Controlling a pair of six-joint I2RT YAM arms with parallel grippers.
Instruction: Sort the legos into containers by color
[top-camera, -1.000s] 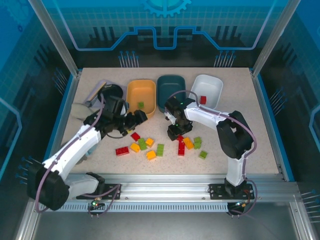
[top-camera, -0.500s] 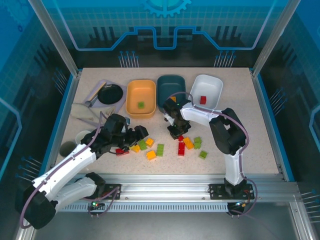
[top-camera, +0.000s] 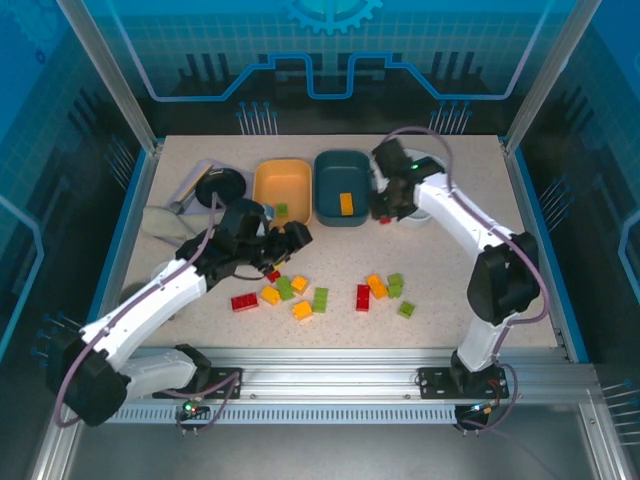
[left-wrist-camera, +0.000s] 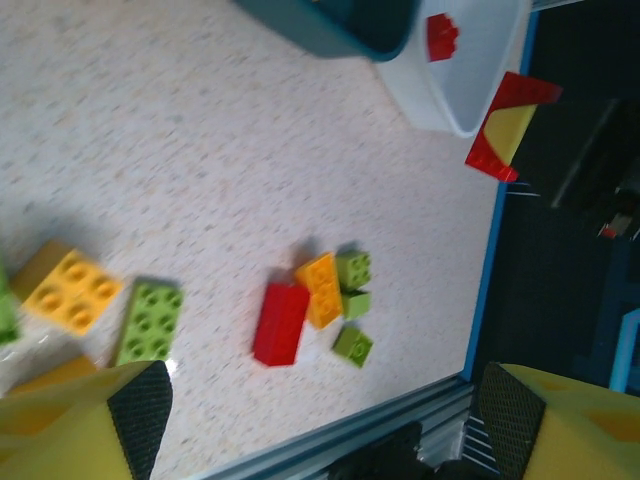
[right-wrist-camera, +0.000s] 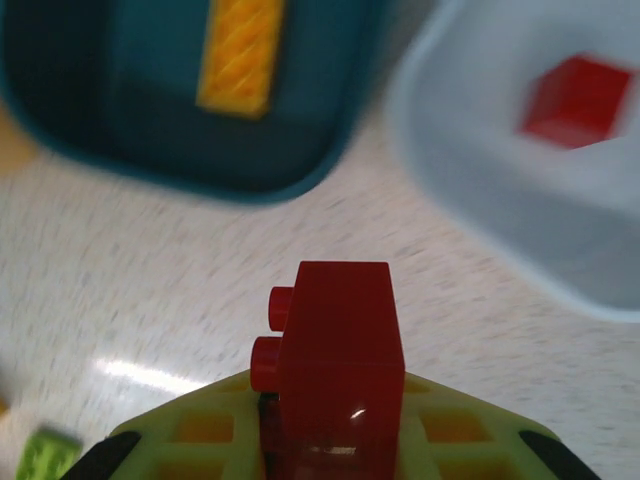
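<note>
Legos (top-camera: 320, 298) lie scattered on the table (top-camera: 450, 270), most of them just beneath and beside the left gripper (top-camera: 290, 238), which is released with its jaws wide apart. The right gripper (right-wrist-camera: 335, 435) is clenched on a red brick (right-wrist-camera: 338, 340), studs facing left. Ahead of it to the left sits the teal tub (right-wrist-camera: 150, 140) with a yellow-orange brick (right-wrist-camera: 240, 50) inside. Ahead to the right, the white tub (right-wrist-camera: 480, 225) holds a second red brick (right-wrist-camera: 578, 98).
</note>
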